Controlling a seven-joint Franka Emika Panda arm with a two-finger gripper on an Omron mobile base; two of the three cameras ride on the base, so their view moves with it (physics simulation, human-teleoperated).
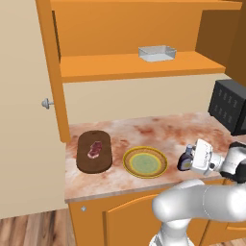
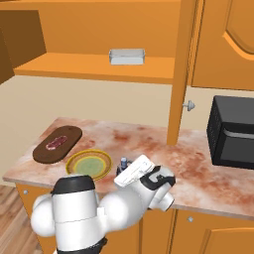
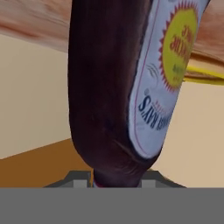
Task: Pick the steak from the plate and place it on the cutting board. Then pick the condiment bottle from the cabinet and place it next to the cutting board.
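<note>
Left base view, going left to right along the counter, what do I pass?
cutting board with the steak on it → plate → condiment bottle held in the gripper → black appliance

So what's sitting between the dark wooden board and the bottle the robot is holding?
The plate sits between the cutting board and the condiment bottle in the end effector. The left base view shows it best.
</note>
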